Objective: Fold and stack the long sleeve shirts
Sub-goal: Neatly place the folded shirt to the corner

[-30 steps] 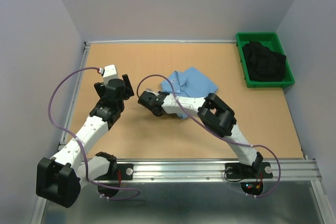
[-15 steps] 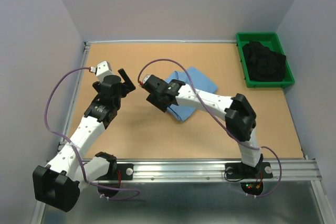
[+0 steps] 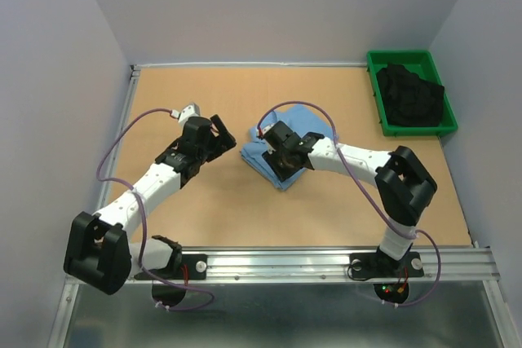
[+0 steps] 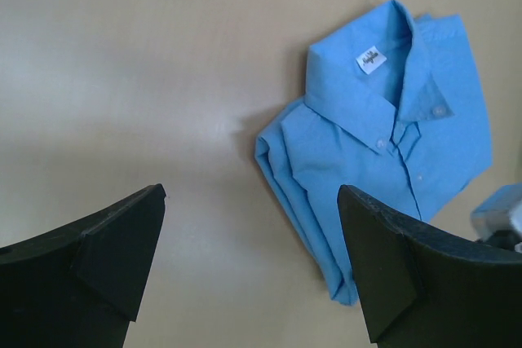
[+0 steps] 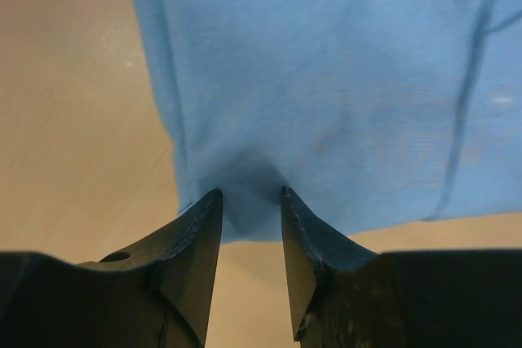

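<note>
**Hem end under the tips:** R hand (image 5: 249, 193) is part open over the near edge of the folded long sleeve shirt (image 3: 259, 156), nothing between its tips. Prob. this is to tug or square the bundle on the surface (image 3: 204, 201).

L hand (image 4: 251, 197) hangs spread wide w/ nothing in it. The shirt lies just ahead of its tips & to their right, so it looks to be on standby.

Shirt lies flat, button front up. Its long axis runs from R hand's tips out to the collar (image 4: 342, 87), which points away from that hand.

Green bin (image 3: 373, 87) w/ dark clothing (image 3: 412, 99) sits well apart from both hands.
</note>
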Available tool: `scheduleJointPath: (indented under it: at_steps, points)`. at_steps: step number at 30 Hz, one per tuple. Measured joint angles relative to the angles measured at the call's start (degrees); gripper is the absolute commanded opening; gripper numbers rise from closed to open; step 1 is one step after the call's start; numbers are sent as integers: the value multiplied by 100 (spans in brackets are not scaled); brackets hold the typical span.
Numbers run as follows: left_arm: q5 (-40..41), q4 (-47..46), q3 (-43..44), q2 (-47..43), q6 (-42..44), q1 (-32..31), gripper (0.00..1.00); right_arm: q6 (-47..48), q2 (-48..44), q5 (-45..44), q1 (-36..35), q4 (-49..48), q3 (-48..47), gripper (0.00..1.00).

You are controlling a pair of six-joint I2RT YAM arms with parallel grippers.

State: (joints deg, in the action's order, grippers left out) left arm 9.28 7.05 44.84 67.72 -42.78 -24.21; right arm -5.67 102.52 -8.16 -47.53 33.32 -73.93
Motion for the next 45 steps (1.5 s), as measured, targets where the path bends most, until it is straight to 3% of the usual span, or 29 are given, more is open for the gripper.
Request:
scheduleJointPath:
  at_steps: [6,14,20,23,26,27,30,32,37,45]
  points:
    - [-380,-433,-240,664,-518,-238,96,-411,127,734,-57,-680,745,39]
    - [-549,-964,-186,1709,-966,-575,91,-621,133,1156,-55,-1134,748,44]
    - [-562,-1233,96,2385,-1228,-686,81,-748,133,1158,-55,-1276,748,45]
    - [-544,-1399,264,2632,-1311,-686,70,-828,133,1165,-55,-1421,800,45]
    - [-501,-1506,345,2793,-1344,-686,53,-914,131,1172,-55,-1519,903,46]
    - [-483,-1510,358,2850,-1353,-686,36,-935,131,1174,-55,-1550,929,47]
    - [-415,-1561,369,2966,-1309,-684,10,-981,31,1139,-55,-1606,1003,53]
    - [-396,-1576,369,3040,-1270,-682,2,-994,-162,1045,-55,-1582,1108,63]
    - [-411,-1633,369,3042,-866,-616,0,-1062,-914,634,22,-1574,1257,81]
    - [-588,-1366,669,3139,616,-540,0,-1207,-1849,216,1040,-1545,1281,86]
